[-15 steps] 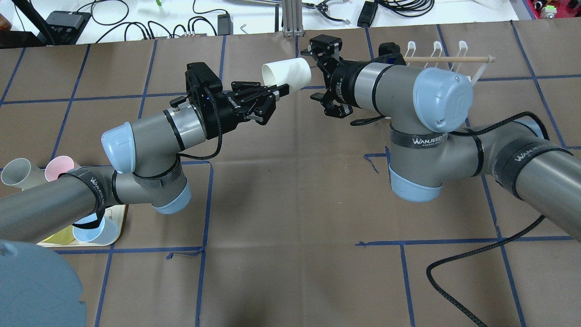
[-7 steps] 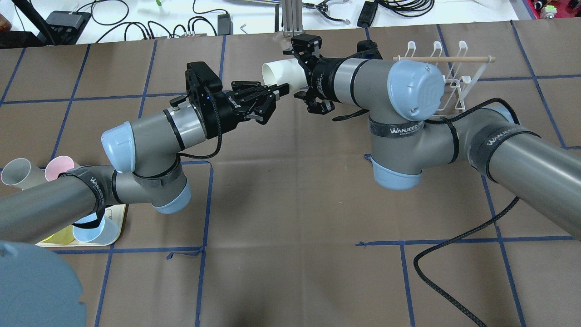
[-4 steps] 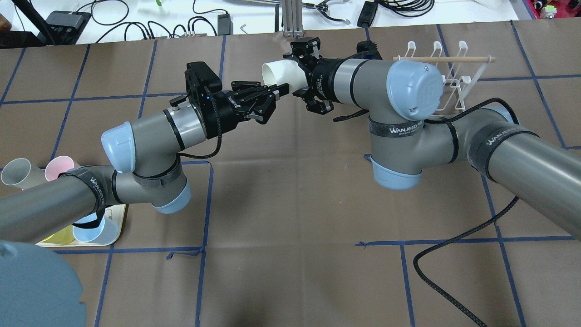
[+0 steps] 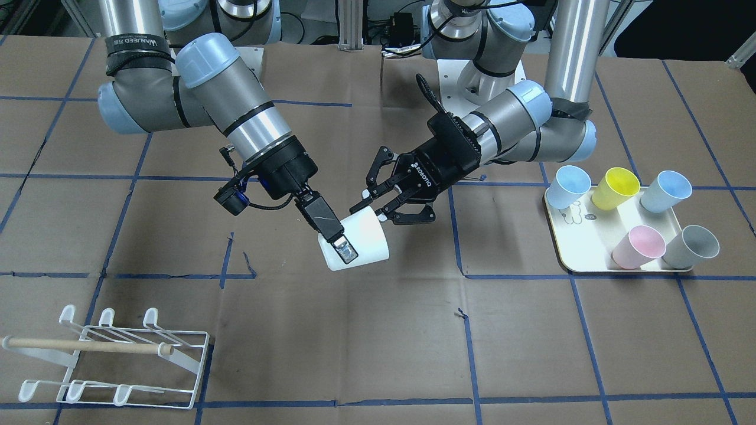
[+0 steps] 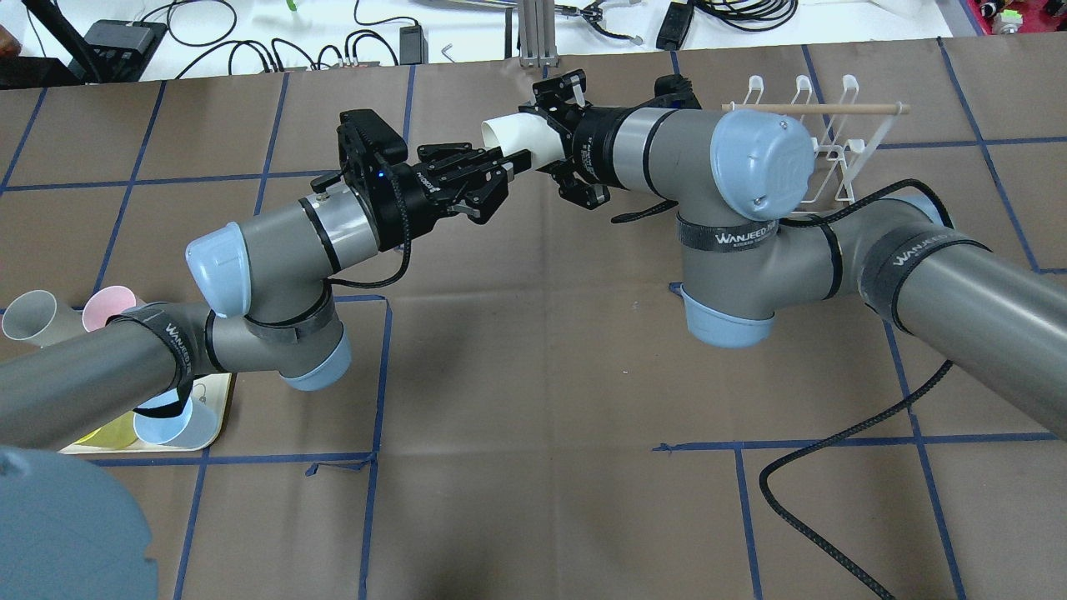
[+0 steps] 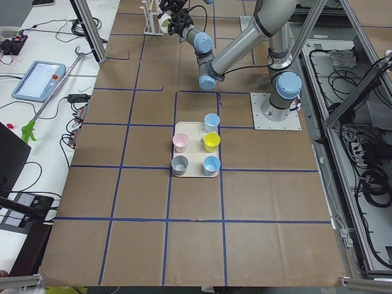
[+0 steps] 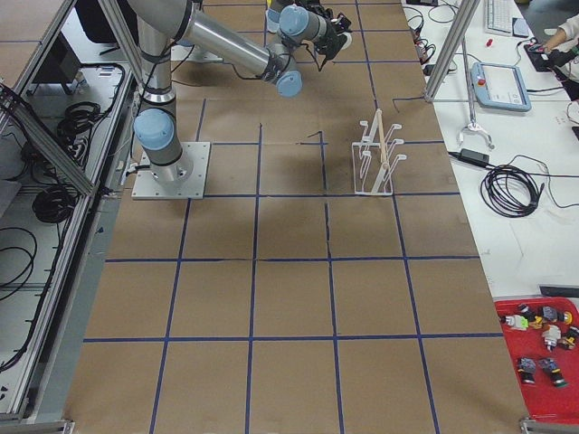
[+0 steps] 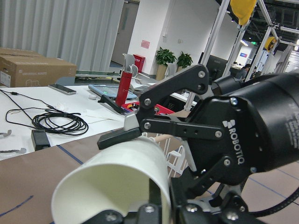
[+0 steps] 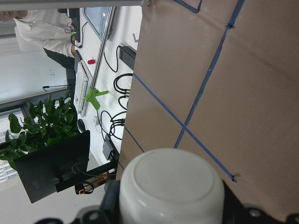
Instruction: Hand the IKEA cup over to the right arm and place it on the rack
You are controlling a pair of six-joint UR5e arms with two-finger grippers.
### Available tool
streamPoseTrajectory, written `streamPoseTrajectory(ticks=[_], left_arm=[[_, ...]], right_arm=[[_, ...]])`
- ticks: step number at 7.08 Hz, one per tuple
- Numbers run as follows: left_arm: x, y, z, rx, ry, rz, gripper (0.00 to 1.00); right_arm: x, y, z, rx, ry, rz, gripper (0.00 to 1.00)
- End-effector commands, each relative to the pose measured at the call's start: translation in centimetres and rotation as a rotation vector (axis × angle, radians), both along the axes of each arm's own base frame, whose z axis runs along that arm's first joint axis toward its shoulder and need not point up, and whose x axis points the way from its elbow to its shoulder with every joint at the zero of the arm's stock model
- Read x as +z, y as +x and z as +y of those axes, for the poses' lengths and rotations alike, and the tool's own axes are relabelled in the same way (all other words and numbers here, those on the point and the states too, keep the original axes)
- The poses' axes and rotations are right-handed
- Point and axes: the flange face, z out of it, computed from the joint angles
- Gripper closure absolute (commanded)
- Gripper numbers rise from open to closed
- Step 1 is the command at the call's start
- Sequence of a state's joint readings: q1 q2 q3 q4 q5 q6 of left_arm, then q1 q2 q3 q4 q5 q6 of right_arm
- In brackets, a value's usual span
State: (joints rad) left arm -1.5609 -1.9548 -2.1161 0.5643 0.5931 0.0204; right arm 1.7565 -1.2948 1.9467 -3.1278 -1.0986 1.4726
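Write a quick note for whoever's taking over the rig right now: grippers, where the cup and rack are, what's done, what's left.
Left gripper: looks pinched on the white cup at its rim, one finger inside.
Right gripper: closed on the cup's base end.
Cup: in mid-air between both arms, above the table.
Rack: empty, on the robot's right side of the table.
Done: right gripper has its grip.
Left to do: left gripper lets go, right arm carries the cup to the rack.

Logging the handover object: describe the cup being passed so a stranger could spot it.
Mid-table, where the two silver-grey robot arms meet, a white plastic cup hangs sideways in mid-air. The other cups are coloured or grey, standing on the cream rectangular tray.
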Motion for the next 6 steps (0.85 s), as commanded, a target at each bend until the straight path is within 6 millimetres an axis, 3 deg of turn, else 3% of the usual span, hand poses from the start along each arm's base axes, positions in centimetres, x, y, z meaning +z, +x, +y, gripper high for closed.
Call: streamPoseTrajectory(ticks=[1,2,3,4,5,6], left_arm=[[-0.2,0.0,-0.3,0.008,0.006,0.001,0.31],[0.0,0.1,-0.6,0.013,-0.008,-0.001,0.14],[0.3,0.3,-1.0,0.036,-0.022,-0.009,0.04],[1.1,0.9,-1.1,0.068,-0.043,-0.017,0.02],[1.4,1.6,-1.1,0.089,-0.045,-0.020,0.02],[1.3,3.7,-1.8,0.129,-0.044,-0.020,0.02]], right_arm=[[0.1,0.0,0.0,0.001,-0.001,-0.001,0.53],[0.1,0.0,0.0,0.002,-0.002,0.000,0.53],[0.1,-0.1,-0.1,0.001,-0.006,0.002,0.53],[0.3,-0.4,-0.4,-0.005,-0.016,0.005,0.57],[0.8,-0.6,-0.9,0.017,-0.051,0.039,0.70],[0.3,-1.3,-1.9,0.056,-0.111,0.112,0.73]])
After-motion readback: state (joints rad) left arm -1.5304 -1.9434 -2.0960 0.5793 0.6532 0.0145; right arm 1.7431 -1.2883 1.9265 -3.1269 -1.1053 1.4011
